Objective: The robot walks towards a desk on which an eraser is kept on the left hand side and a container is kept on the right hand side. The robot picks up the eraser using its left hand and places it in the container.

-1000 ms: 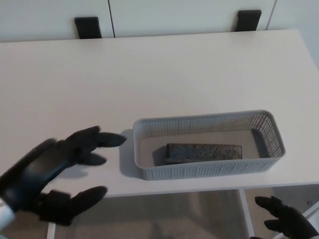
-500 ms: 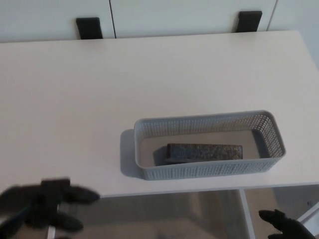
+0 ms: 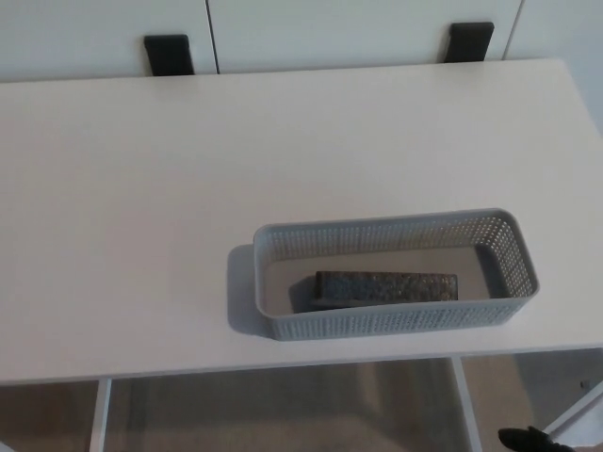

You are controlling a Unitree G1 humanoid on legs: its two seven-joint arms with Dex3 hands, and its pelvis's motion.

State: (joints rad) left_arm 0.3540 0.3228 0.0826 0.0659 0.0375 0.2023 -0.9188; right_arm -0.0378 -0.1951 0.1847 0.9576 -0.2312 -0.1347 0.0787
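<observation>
So, going left to right: the left side of the desk is bare and the left hand isn't in view at all now, so I can't say how open it is. A second ago it was hovering open and empty just left of the container, half a second ago it was a blur dropping below the desk edge, now it's gone. Further right sits the grey perforated container, and the eraser lies flat inside it along the length, same spot as before. Looks like a stiff, light block, dark and speckled, probably not slippery; if you needed to grab it again, pinching across the long sides seems best. Bottom right there's a sliver of the right hand, too little showing to tell open or closed. Job looks done.
</observation>
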